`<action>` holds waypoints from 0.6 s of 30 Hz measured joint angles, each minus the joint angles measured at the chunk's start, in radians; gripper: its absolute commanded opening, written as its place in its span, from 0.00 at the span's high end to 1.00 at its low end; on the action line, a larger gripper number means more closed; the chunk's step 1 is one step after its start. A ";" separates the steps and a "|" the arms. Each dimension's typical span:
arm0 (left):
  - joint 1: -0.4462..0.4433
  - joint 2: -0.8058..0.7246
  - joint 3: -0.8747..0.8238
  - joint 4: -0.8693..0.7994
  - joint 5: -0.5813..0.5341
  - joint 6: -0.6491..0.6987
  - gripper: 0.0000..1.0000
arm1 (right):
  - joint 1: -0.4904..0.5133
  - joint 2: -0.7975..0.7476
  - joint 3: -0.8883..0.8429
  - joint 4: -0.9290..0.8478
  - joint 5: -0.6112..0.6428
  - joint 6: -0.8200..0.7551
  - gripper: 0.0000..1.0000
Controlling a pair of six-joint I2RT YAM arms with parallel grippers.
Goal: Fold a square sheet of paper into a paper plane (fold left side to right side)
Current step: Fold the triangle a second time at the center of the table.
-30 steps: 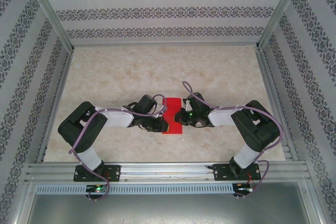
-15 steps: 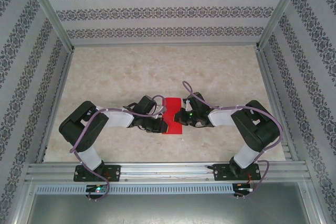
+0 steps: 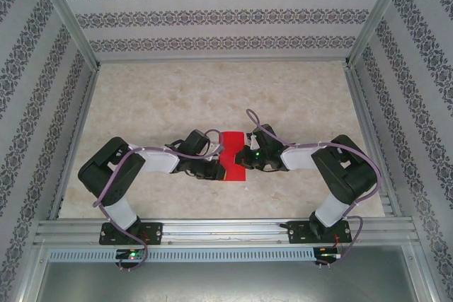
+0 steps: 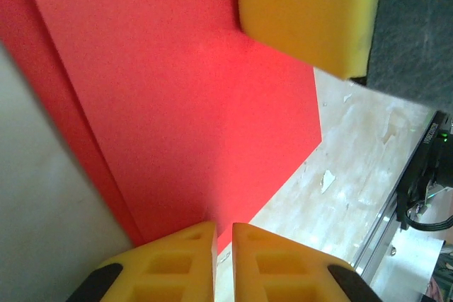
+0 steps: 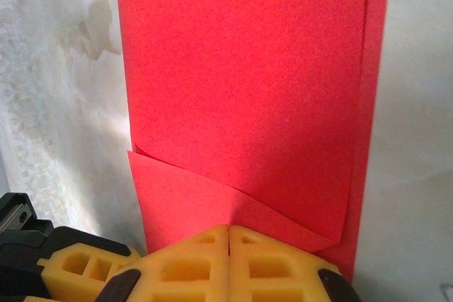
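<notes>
At the near edge, both arm bases are bolted to the aluminium rail [image 3: 226, 230], and the arms are bent inward so the wrists meet at the table's middle. The left gripper [image 3: 214, 165] is seen at the left edge of the square sheet of paper [image 3: 232, 148], the right gripper [image 3: 245, 158] at its right edge. In the left wrist view the left gripper [image 4: 223, 235] is closed to a thin slit, into which the near edge of the red sheet [image 4: 177, 104] runs; the sheet is not pinched there. A further yellow pad [image 4: 311, 12] is seen over the sheet's far side. In the right wrist view the right gripper [image 5: 229, 235] is fully closed, its tips touching a creased corner flap of the sheet [image 5: 248, 68]; whether paper is caught between them cannot be told. The sheet is folded into a narrow strip with layered edges, resting on the marbled table [image 3: 212, 90]. Patterned walls [image 3: 212, 15] are noted beyond.
</notes>
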 measured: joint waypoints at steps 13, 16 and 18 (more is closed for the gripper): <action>0.000 -0.085 -0.063 -0.022 0.000 0.003 0.87 | 0.000 0.000 0.000 0.002 -0.002 0.000 1.00; 0.006 -0.130 -0.061 -0.031 0.004 0.003 0.87 | 0.000 0.000 0.000 0.002 -0.002 0.000 1.00; 0.021 -0.144 -0.050 -0.032 0.006 0.000 0.87 | 0.000 0.000 0.000 0.002 -0.002 0.000 1.00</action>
